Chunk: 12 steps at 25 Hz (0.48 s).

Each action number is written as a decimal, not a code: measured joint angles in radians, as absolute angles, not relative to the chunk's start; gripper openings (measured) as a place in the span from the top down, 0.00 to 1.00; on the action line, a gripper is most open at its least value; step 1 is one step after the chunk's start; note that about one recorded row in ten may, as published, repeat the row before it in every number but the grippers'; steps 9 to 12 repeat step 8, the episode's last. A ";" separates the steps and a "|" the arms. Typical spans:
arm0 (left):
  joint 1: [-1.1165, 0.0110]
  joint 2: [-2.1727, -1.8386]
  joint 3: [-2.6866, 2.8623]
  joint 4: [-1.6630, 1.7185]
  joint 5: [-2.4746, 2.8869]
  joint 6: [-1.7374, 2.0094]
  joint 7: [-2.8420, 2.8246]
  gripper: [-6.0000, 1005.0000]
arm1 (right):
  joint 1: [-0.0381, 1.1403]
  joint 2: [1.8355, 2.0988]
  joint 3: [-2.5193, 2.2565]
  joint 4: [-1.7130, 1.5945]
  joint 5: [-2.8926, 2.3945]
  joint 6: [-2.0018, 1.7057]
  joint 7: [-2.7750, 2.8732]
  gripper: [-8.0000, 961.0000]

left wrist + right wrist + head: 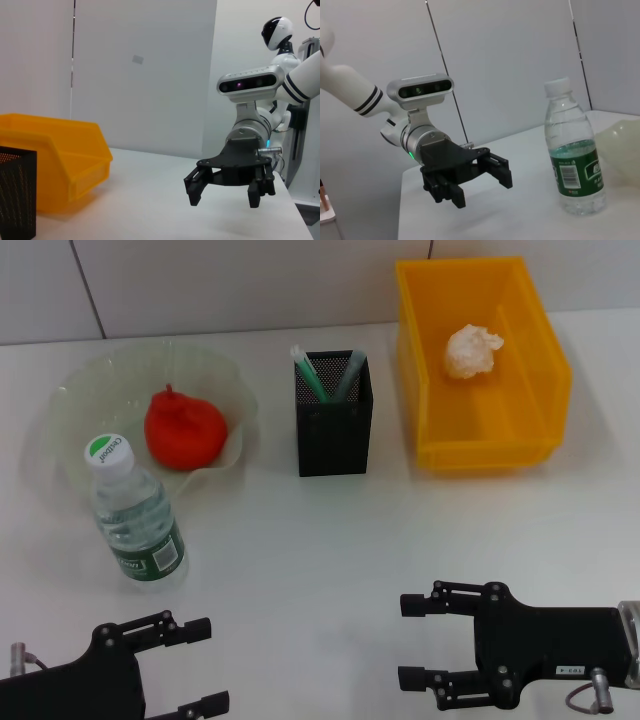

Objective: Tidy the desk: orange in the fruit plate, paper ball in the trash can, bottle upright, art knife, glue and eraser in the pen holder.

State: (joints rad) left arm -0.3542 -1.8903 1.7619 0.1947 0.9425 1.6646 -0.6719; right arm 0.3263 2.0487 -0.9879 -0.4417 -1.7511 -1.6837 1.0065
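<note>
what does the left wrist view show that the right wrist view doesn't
Only the left wrist view shows the yellow bin, the black mesh pen holder and the right pincer, hanging open just above the table. Only the right wrist view shows the upright water bottle, the edge of the fruit plate and the left pincer, also open and empty. Both share the white table and the pale wall behind; each sees the other arm rather than its own fingers.

Black gripper (225, 192) assemblies, silver wrists, white arms.
</note>
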 joint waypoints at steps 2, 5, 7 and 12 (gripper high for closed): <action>-0.354 -1.890 1.762 0.195 0.943 1.664 -0.672 0.31 | 0.326 2.049 -0.987 -0.442 -1.757 -1.683 1.006 0.20; -0.353 -1.890 1.760 0.195 0.943 1.664 -0.672 0.31 | 0.327 2.050 -0.987 -0.442 -1.760 -1.683 1.007 0.20; -0.353 -1.890 1.760 0.195 0.943 1.664 -0.672 0.31 | 0.327 2.051 -0.987 -0.442 -1.760 -1.683 1.007 0.20; -0.352 -1.890 1.757 0.194 0.943 1.664 -0.672 0.31 | 0.327 2.051 -0.988 -0.442 -1.761 -1.683 1.008 0.20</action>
